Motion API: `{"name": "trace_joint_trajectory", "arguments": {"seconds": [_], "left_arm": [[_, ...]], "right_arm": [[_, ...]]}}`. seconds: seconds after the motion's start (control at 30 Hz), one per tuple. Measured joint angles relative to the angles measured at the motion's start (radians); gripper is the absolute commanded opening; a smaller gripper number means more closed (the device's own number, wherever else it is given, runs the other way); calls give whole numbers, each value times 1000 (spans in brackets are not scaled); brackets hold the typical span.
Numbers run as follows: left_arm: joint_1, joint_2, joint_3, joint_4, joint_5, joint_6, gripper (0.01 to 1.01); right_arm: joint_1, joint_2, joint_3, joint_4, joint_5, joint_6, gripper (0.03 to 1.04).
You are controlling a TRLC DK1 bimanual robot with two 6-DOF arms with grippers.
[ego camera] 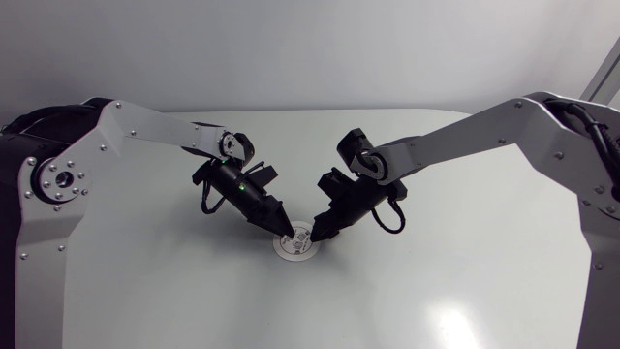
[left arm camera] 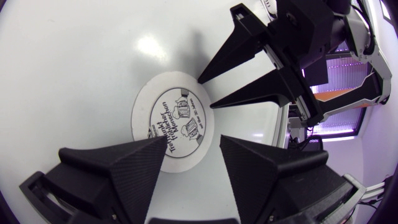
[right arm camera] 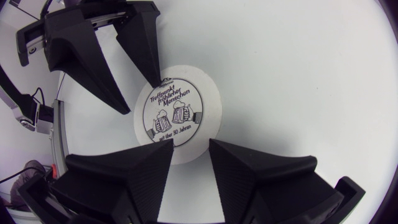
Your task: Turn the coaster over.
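The coaster (ego camera: 294,245) lies flat on the table (ego camera: 436,291), picture up. The left gripper (ego camera: 288,233) and right gripper (ego camera: 316,236) sit at its left and right edges, fingers apart, maybe touching it.

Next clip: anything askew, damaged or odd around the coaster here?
Nothing stands out. The coaster lies flat on the table, printed face up, with no bend or tear showing. The left gripper and right gripper are both open, tips by its rim.

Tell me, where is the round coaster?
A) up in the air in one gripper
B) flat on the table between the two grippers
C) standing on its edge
B: the coaster lies flat on the table, picture side up, left gripper and right gripper at its edges.
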Motion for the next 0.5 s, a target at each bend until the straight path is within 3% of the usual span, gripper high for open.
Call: {"name": "trace_joint_trajectory", "arguments": {"seconds": [0.33,0.5], "left_arm": [[45,-54,-74,-19,-23,0,607],[19,-86,-100,-21,-22,3,607]], "right_arm": [[-12,-10,0,-19,0,-2,457],[-21,-15,0,-27,0,-4,452]]}}
